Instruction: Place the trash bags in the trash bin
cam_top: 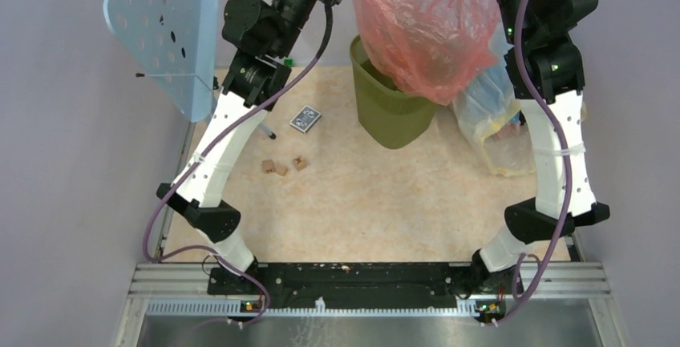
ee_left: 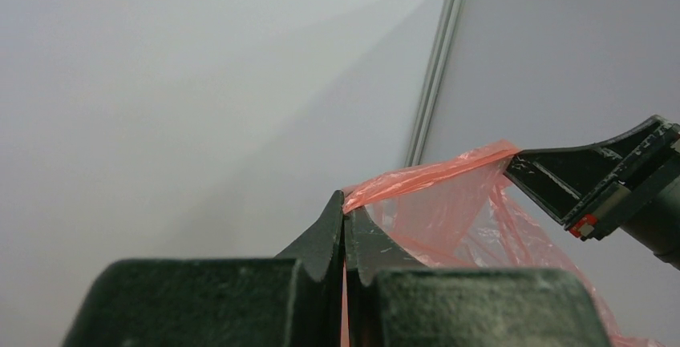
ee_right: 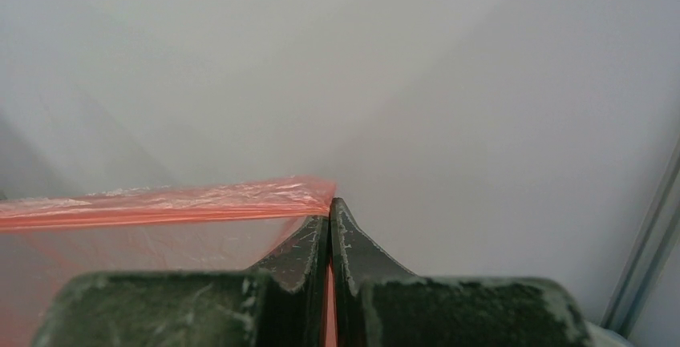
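— Top view: where's the thin, translucent red-orange plastic bag [cam_top: 421, 26]?
— Twelve o'clock, hanging over the olive-green mesh plastic bin [cam_top: 393, 119], bottom reaching its mouth.
— Left wrist?
— Left tool [ee_left: 345, 212] clamped fully on the bag's rim.
— Right wrist?
— Right tool [ee_right: 329, 212] likewise, on the opposite rim edge. Light, limp, slippery film, I'd judge; the rim corners are the place to hold it.

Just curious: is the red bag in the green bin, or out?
Mostly out: the red bag hangs from the left gripper and right gripper above the green bin; tip cannot tell.
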{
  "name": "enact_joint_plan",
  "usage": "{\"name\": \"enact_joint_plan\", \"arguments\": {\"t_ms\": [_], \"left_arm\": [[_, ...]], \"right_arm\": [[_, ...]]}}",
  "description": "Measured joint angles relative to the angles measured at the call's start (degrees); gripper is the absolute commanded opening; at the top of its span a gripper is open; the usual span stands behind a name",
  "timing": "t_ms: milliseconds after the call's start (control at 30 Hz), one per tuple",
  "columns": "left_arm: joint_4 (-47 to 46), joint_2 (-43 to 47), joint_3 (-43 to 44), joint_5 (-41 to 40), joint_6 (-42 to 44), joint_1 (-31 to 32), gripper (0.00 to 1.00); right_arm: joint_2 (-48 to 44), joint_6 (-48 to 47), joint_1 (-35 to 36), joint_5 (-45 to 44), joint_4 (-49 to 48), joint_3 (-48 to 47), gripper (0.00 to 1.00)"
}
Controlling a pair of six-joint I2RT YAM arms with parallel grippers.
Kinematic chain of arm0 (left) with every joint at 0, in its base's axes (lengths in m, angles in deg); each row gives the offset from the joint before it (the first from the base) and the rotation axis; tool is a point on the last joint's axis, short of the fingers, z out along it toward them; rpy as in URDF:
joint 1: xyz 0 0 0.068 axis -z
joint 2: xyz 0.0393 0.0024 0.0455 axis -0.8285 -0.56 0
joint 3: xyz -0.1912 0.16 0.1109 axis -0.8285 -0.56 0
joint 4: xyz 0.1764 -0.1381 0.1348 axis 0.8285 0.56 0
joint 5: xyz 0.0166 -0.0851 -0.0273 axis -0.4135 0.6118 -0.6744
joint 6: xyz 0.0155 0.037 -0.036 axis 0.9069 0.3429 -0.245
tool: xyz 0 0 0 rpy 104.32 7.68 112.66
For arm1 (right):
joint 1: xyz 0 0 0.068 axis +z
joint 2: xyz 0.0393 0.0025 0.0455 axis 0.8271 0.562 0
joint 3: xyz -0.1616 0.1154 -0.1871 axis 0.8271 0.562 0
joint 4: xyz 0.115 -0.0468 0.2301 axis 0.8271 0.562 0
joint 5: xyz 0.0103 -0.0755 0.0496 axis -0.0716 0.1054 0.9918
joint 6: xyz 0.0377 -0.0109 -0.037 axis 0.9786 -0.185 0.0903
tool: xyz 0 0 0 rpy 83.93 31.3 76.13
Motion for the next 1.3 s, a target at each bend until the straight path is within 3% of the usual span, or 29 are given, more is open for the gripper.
{"name": "enact_joint_plan", "arguments": {"t_ms": [267, 800, 867, 967, 1000, 1133, 1300], "left_arm": [[0.46, -5.05, 1.79, 2.56, -2.45, -4.59, 0.00], [2.08, -5.86, -11.13, 7.43, -6.08, -7.26, 0.00], [3.02, -5.90, -11.37, 7.43, -6.14, -7.37, 0.00], [3.78, -5.88, -11.43, 7.45, -6.75, -7.80, 0.00], [3.82, -5.77, -11.78, 7.48, -7.19, -8.13, 0.00], [3.87, -4.59, -15.39, 8.39, -8.48, -9.01, 0.00], [3.89, -3.58, -19.37, 9.90, -9.77, -9.33, 0.00]], "right_arm": [[2.62, 3.45, -2.49, 2.62, -0.70, 1.40, 0.00], [2.86, 8.50, -8.83, 8.85, -1.18, 15.65, 0.00], [2.95, 8.50, -9.14, 9.66, -0.50, 16.17, 0.15], [2.95, 8.55, -9.27, 10.60, 1.81, 16.24, 0.54], [2.91, 8.66, -9.38, 11.10, 2.80, 16.22, 0.62], [2.10, 10.27, -9.79, 13.16, 7.91, 16.52, 0.74], [-3.48, 12.83, -9.81, 15.06, 14.03, 20.85, 0.72]]}}
